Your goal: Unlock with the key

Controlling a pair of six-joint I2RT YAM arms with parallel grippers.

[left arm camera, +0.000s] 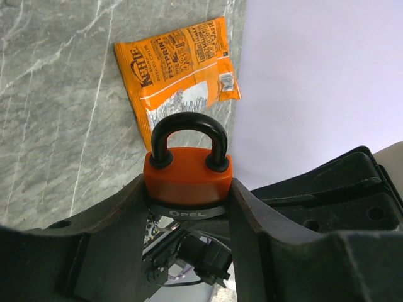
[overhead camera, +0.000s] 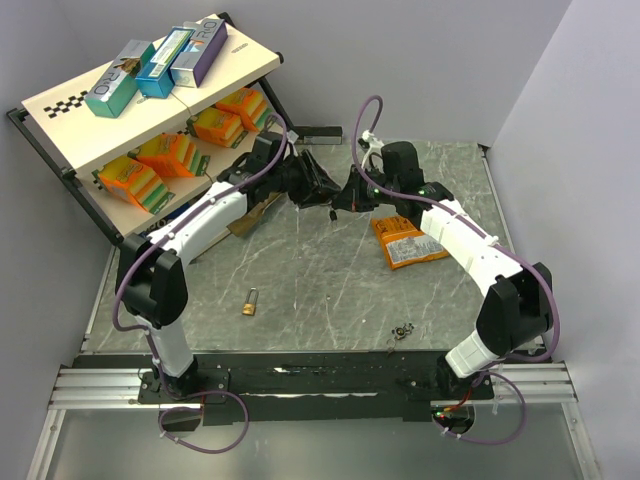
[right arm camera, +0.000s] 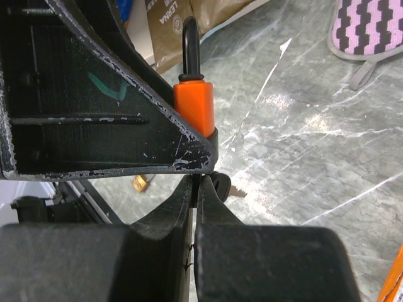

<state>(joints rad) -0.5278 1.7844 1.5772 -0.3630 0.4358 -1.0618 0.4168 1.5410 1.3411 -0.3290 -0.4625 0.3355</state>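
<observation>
Clamping the orange padlock (left arm camera: 187, 177) by the two sides of its body, the left end effector (overhead camera: 318, 186) holds it above the tabletop (overhead camera: 320, 280) near the middle of the far edge. The right end effector (right arm camera: 196, 184) is pinched closed on a small dark key (right arm camera: 218, 185) at the padlock's underside.

The orange padlock (left arm camera: 187, 176) has a smooth matt plastic body, a black coated shackle (left arm camera: 187, 123) and a dull metal base band (left arm camera: 187, 214); the left gripper (left arm camera: 187, 192) around it is matt black plastic, and beyond the padlock a glossy crinkled chip bag (left arm camera: 176, 63) lies on the smooth, marble-patterned table (left arm camera: 50, 94).
</observation>
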